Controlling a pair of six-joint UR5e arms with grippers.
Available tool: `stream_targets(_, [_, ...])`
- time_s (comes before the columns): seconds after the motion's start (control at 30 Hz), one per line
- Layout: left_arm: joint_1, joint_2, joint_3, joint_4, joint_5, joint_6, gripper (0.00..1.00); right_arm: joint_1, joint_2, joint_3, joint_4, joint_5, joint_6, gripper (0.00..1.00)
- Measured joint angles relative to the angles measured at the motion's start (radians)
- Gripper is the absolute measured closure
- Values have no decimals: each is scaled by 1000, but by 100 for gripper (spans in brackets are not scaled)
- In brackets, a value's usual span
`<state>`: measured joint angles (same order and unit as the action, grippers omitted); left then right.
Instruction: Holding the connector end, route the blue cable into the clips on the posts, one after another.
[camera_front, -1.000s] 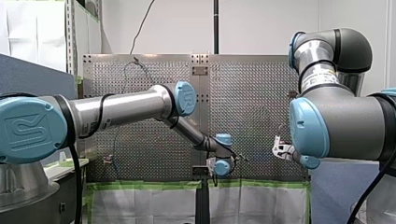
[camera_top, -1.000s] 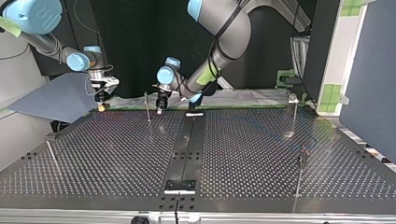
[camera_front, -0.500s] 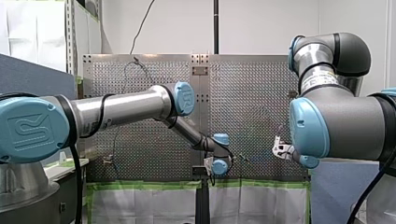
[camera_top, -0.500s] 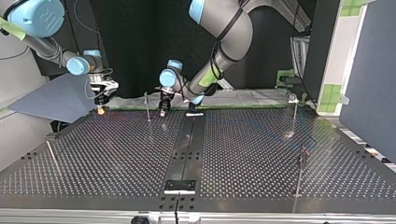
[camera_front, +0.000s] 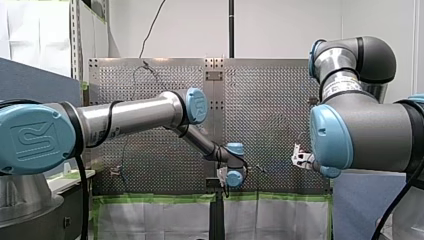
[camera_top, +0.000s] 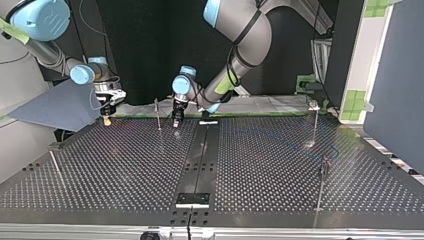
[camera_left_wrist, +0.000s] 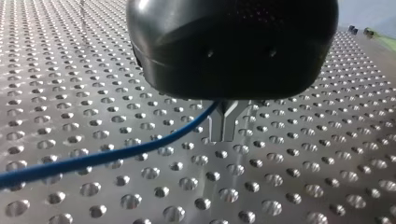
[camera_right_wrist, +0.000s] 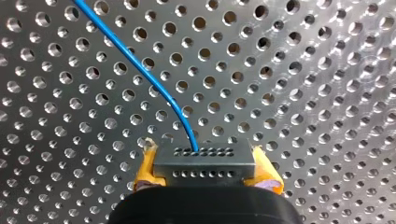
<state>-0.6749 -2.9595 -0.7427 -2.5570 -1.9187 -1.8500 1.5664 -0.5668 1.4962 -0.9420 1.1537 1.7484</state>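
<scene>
In the right wrist view my right gripper has its yellow pads shut on a grey connector block. The blue cable leaves the block and curves away over the perforated plate. In the left wrist view my left gripper is black with metal fingers pressed together on the blue cable, which trails off to one side just above the plate. In the top view my left gripper hangs low beside a thin post. My right gripper is further left, at the table's far edge.
More posts stand at the top view's right and right front, and one leans at the left. A black strip runs down the middle of the perforated table. Green tape lines the far edge.
In the top view my left gripper has shifted slightly right and lower toward the plate, staying beside the post. My right gripper has also shifted slightly lower.
</scene>
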Motion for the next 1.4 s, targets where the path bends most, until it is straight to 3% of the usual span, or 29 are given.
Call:
stream_targets(0.63, [2,0,13,1,1,0,100,8,12,-27,18,0,-1,100])
stream_targets(0.7, [0,0,13,-1,-1,1,82,8,12,-27,18,0,-1,100])
stream_targets(0.73, [-1,0,13,-5,-3,2,82,8,12,-27,18,0,-1,100])
stream_targets(0.77, [-2,0,13,-8,-4,4,67,8,12,-27,18,0,-1,100])
stream_targets(0.8, [-3,0,13,-11,-5,7,67,8,12,-27,18,0,-1,100])
stream_targets(0.87, [-6,0,13,-21,-9,17,54,8,12,-28,18,0,-1,100])
stream_targets(1.13, [-19,0,13,-79,-59,84,51,7,12,-29,18,0,-2,100])
stream_targets(1.17, [-20,0,13,-85,-59,92,45,7,12,-29,18,0,-2,100])
stream_targets(1.2, [-21,1,13,-91,-58,100,27,7,12,-29,18,0,-2,100])
stream_targets(1.23, [-22,1,12,-99,-54,109,27,7,12,-29,18,0,-2,100])
stream_targets(1.27, [-22,1,12,-106,-50,117,2,7,12,-29,18,1,-2,100])
stream_targets(1.4, [-23,1,12,-134,-30,154,2,5,12,-29,18,2,-2,100])
